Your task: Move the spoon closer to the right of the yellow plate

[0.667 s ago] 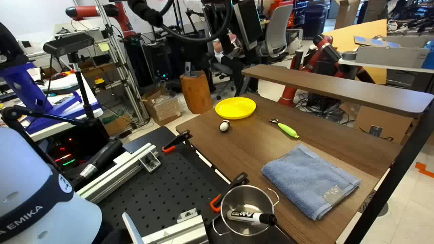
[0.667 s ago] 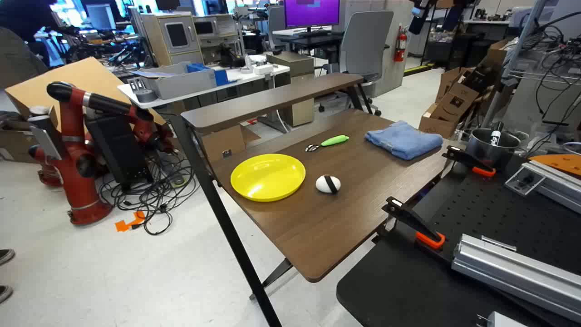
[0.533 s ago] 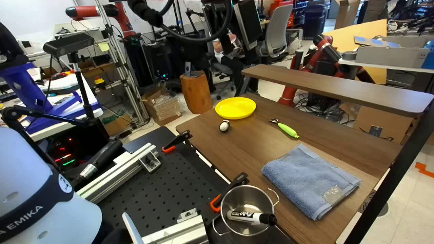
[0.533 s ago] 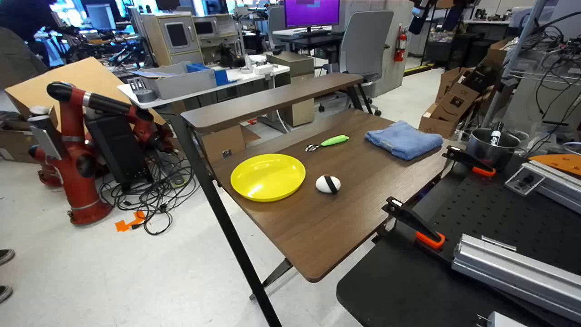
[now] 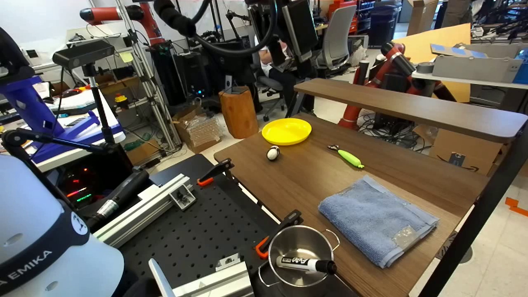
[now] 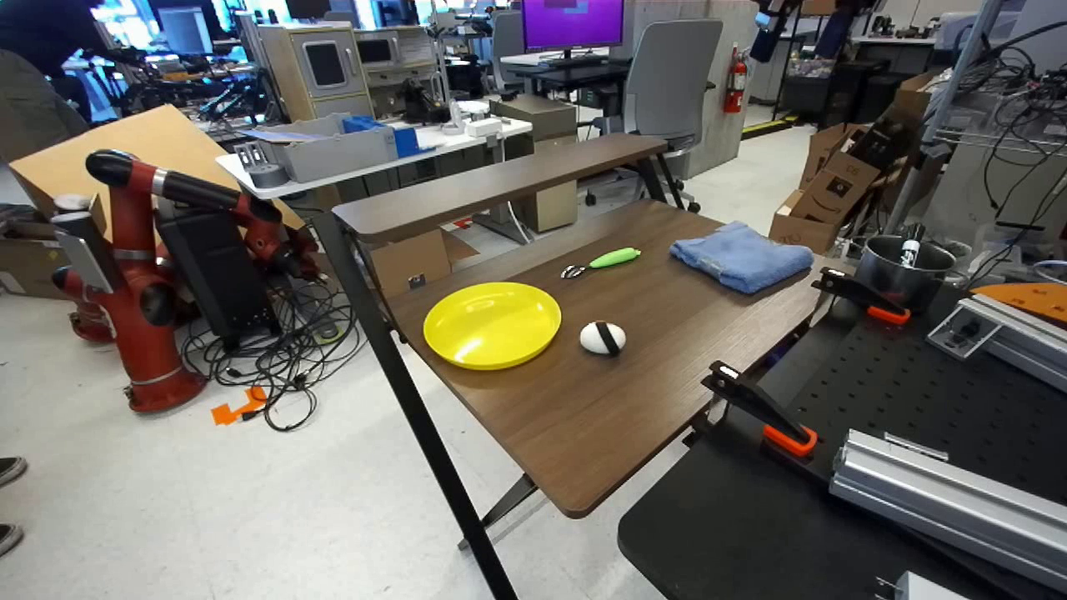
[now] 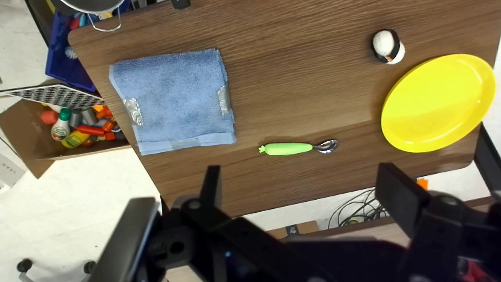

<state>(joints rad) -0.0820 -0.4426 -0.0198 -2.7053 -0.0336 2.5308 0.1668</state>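
The spoon has a light-green handle and a metal bowl. It lies on the brown table, in the wrist view (image 7: 287, 149) and in both exterior views (image 5: 350, 158) (image 6: 615, 257). Its bowl end points towards the plate, with a gap between them. The yellow plate lies flat near the table's end, in the wrist view (image 7: 438, 103) and in both exterior views (image 5: 286, 132) (image 6: 492, 325). My gripper (image 7: 300, 167) is open and empty, its fingers wide apart. It is high above the table, with the spoon ahead of the gap in the wrist view.
A black-and-white penguin-like figure (image 7: 385, 44) stands beside the plate. A folded blue towel (image 7: 176, 98) lies beyond the spoon's handle end. A raised brown shelf (image 5: 404, 105) runs along one long table side. A metal pot (image 5: 287, 239) holding a marker stands by the clamps (image 5: 284, 231).
The black arm parts and cable at the top of an exterior view have shifted slightly left. The spoon, plate, figure and towel have not moved.
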